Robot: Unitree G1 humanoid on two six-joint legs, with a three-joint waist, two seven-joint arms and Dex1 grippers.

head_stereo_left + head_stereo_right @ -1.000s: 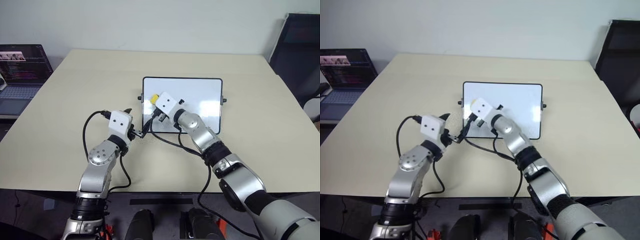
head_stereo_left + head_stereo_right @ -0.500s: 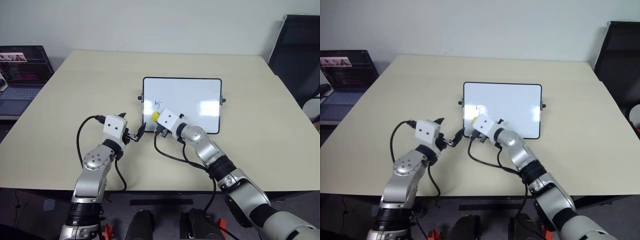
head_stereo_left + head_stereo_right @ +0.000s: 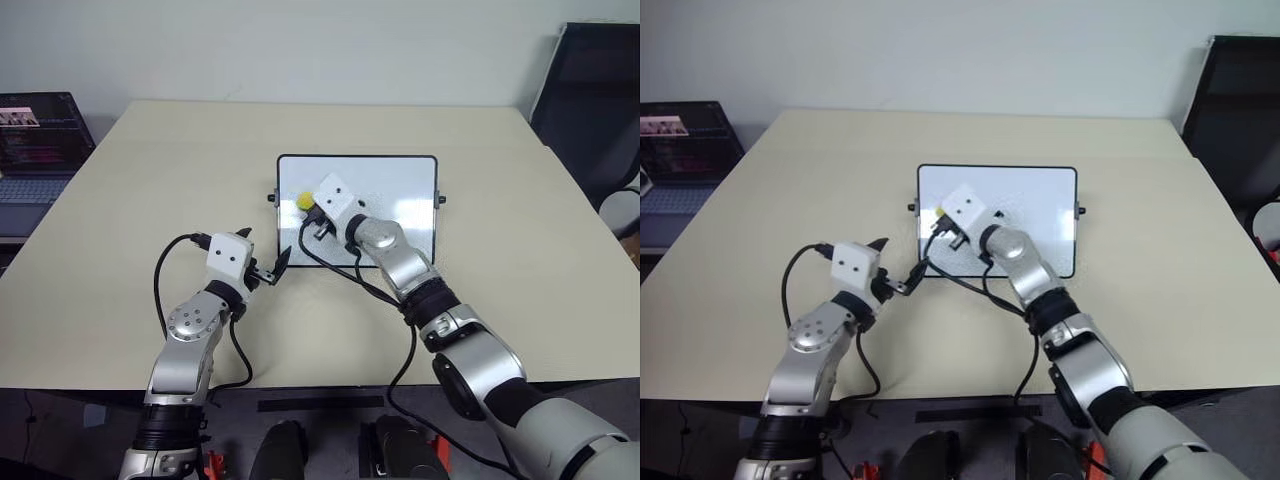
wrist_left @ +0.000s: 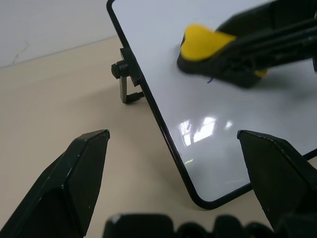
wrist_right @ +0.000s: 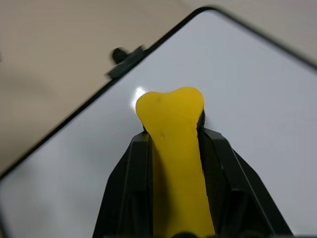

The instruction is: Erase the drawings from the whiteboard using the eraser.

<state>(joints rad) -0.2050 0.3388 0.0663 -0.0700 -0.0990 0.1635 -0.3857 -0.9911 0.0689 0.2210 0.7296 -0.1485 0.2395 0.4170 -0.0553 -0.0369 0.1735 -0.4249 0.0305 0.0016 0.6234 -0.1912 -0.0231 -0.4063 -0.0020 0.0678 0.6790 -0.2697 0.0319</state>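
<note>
Yellow eraser [image 3: 304,201] sits clamped between the shut fingers of the right gripper [image 5: 173,148], its tip pressed on or just above the left part of the whiteboard [image 3: 400,175]. The board lies flat on the beige table [image 3: 150,180], past the middle and a little to the right. In the left wrist view a short dark stroke of the drawings [image 4: 210,79] shows just beside the eraser's near edge; whether more digits remain under the gripper cannot be told, and the rest of the white surface looks bare.

Wiping seems to be the step in hand, well along, with the last of the ink left at the board's left side. The next move probably calls for a short sweep toward the near edge, across that stroke, with the eraser flat on the surface and enough pressure to lift the mark without pushing the board.

The left gripper [image 3: 264,265] hovers over the table just off the board's near-left corner, jaws spread wide and holding nothing. It could steady the frame if the board starts to slide.

No containers are in the scene. A laptop [image 3: 30,150] stands open at the far left, well apart from the work.
</note>
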